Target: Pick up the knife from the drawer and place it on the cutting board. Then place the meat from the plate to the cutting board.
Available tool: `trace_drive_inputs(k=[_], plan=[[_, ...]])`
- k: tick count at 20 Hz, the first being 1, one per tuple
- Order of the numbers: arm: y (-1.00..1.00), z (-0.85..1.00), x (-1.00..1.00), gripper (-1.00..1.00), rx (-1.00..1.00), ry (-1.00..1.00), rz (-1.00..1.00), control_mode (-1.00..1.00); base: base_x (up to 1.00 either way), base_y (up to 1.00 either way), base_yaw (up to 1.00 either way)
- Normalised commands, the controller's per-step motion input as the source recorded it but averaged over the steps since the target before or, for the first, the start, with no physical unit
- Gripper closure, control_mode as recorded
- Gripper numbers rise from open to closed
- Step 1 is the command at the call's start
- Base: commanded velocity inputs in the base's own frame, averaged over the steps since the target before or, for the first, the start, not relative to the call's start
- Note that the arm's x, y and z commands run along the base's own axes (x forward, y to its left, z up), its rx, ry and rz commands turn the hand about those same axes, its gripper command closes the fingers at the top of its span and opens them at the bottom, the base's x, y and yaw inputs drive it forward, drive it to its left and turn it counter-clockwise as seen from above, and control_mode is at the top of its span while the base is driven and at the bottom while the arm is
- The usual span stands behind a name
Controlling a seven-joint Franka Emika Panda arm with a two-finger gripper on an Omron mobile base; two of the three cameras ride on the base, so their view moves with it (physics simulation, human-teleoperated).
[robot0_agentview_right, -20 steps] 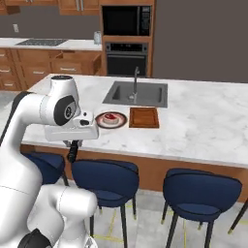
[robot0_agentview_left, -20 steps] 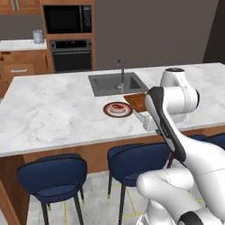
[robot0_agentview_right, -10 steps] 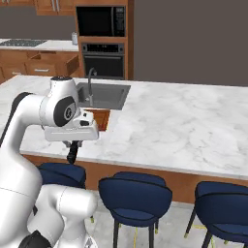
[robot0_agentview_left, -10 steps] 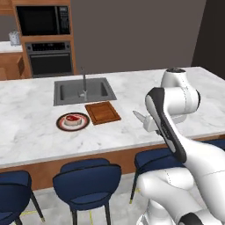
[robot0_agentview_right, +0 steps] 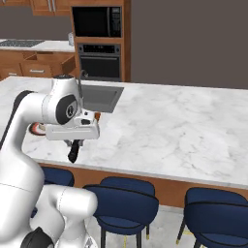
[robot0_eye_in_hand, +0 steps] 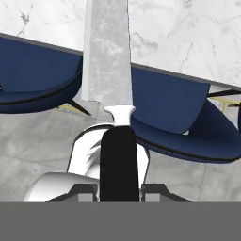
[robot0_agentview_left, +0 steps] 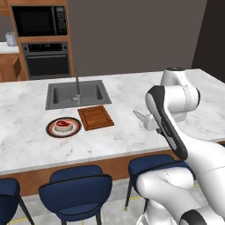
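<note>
The knife (robot0_eye_in_hand: 110,84) is clamped by its black handle between the fingertips of the gripper (robot0_eye_in_hand: 120,188), with the silver blade running straight out from the claw toward twelve o'clock in the hand view, its long axis in line with the hand. In the left base view the blade (robot0_agentview_left: 141,117) is seen jutting from the hand toward nine o'clock, out over the marble counter (robot0_agentview_left: 30,145).

The cutting board (robot0_agentview_left: 96,117) is found farther along that same nine o'clock line, just in front of the sink (robot0_agentview_left: 61,94) and well apart from the blade tip. The plate (robot0_agentview_left: 63,127) lies just beside the board at its eight o'clock, and the meat (robot0_agentview_left: 62,125) is carried on its white centre.

The coming move is judged to be a carry toward nine o'clock, point first, until the knife is held over the board. In the right base view the gripper (robot0_agentview_right: 73,154) is seen hanging near the counter's front edge, above the stools (robot0_agentview_right: 123,203).
</note>
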Motion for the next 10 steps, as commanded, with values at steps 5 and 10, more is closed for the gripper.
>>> trace_drive_inputs(k=[5,10], plan=[[0.00,0.00,0.00,1.00,0.00,0.00,0.00,1.00,0.47,0.02,-0.02],[0.00,0.00,0.00,1.00,0.00,0.00,0.00,1.00,0.30,0.00,-0.01]])
